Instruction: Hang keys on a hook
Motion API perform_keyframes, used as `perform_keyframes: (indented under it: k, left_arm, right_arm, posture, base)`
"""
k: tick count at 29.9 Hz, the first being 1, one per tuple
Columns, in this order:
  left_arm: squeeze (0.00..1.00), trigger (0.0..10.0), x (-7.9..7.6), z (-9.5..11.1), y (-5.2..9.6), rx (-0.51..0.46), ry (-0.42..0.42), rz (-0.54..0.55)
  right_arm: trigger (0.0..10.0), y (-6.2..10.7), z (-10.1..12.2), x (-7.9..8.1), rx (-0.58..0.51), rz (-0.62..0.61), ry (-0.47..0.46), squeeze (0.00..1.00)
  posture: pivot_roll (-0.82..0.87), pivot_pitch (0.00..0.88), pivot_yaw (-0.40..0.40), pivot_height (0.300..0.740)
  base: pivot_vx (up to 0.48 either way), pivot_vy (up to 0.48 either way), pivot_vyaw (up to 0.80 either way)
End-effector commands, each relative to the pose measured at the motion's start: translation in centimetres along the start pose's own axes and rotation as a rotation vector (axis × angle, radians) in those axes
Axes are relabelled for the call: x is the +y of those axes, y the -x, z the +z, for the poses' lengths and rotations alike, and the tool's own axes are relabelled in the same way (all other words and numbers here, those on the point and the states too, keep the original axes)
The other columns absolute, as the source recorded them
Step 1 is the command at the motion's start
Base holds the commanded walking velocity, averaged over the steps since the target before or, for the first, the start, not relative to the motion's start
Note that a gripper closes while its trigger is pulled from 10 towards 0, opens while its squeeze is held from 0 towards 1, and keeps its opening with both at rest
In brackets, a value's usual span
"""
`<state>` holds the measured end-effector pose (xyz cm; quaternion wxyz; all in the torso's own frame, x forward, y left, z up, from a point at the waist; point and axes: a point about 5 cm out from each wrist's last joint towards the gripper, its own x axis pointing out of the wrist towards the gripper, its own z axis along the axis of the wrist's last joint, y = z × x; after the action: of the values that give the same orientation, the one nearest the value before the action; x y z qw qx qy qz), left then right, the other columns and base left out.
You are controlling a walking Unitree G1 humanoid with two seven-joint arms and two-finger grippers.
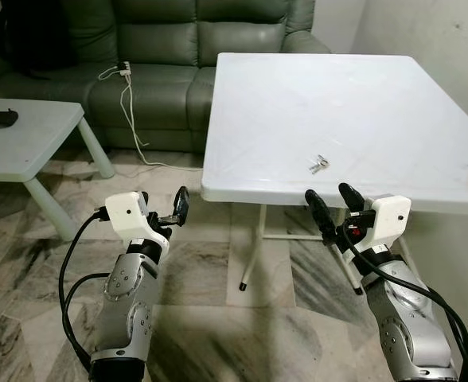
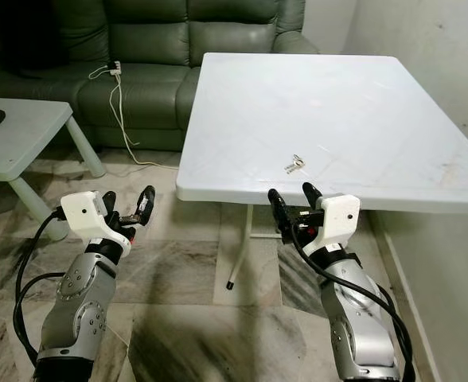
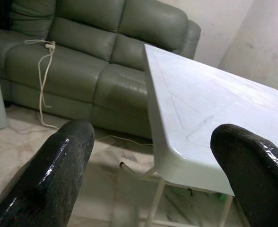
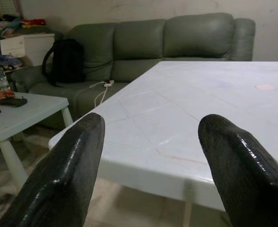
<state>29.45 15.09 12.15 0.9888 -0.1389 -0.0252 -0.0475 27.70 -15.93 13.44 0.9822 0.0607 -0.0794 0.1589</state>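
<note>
Keys (details too small) lie on the white table; both grippers, left and right, spread

Lighting: even, soft indoor light, moderately bright; white tabletop brightest, mild sheen near its front edge; soft shadows on the marble floor beneath it; head views sharp; wrist views softer, near fingers blurred with small glossy highlights.
</note>
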Motion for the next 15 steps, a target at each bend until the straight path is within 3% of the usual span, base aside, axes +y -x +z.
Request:
perform_keyframes:
  k: [1, 15]
  left_arm:
    - [0.00, 10.0, -0.27, -0.13, -0.16, 0.010, 0.002, -0.011]
    - [0.00, 10.0, -0.23, -0.13, -0.07, 0.013, 0.000, -0.011]
  right_arm:
    - [10.0, -0.01, 0.35, -0.11, -0.007, 0.002, 0.001, 0.00]
    - [10.0, 0.05, 0.35, -0.05, -0.002, 0.003, 0.001, 0.00]
  posture:
    - [-0.04, 0.000, -0.035, 0.740]
    - [-0.03, 0.000, -0.034, 0.740]
  base:
    - [0.330, 0.000, 0.00]
    - [0.338, 0.000, 0.00]
